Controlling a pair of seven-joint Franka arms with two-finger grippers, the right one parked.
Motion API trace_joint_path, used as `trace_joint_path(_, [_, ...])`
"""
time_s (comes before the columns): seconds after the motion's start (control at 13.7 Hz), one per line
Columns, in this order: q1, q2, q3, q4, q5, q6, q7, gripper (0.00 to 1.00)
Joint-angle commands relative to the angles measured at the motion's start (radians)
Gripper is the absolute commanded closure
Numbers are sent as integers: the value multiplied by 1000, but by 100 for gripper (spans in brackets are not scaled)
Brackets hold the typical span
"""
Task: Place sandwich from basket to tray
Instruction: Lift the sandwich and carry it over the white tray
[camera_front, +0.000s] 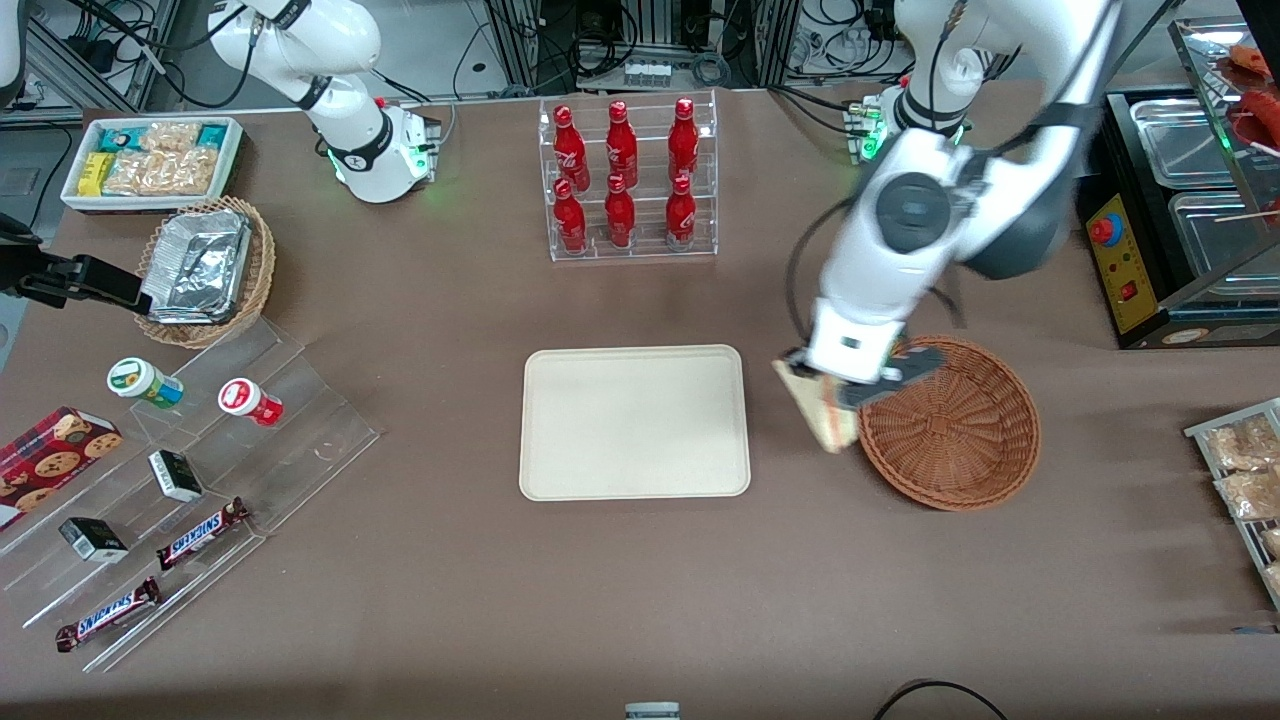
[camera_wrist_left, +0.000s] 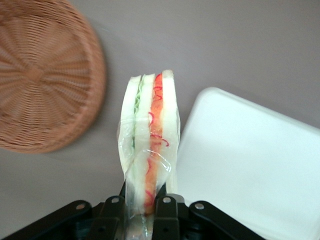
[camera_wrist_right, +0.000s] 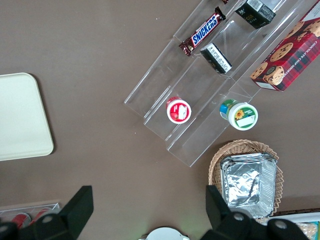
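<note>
We are seeing the hand (camera_front: 838, 385) gripping the sandwich (camera_front: 822, 410) above the tabletop (camera_front: 640, 600), in the gap between the basket (camera_front: 950, 425) and the tray (camera_front: 634, 422). In the wrist view the fingers (camera_wrist_left: 162, 205) are clamping the wrapped sandwich (camera_wrist_left: 150, 135) at one end. Its long axis is running straight out from the hand (camera_wrist_left: 145, 210), striped cut edge facing the camera, with the basket (camera_wrist_left: 45, 75) and tray (camera_wrist_left: 255, 160) flanking it.

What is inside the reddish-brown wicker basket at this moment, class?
Nothing shows inside the basket: only bare weave, though the arm covers its rim nearest the tray. The sandwich is out, clamped in the gripper between basket and tray.
</note>
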Motion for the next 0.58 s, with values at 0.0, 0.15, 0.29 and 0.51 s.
trace_joint_path(0.0, [-118, 169, 9, 165, 31, -11, -20, 80])
trace_joint_path(0.15, [-183, 273, 10, 260, 59, 3, -20, 80])
trace_joint_path(0.29, [-240, 365, 10, 334, 105, 7, -51, 80])
trace_joint_path(0.51, [-283, 474, 10, 395, 146, 97, -63, 80])
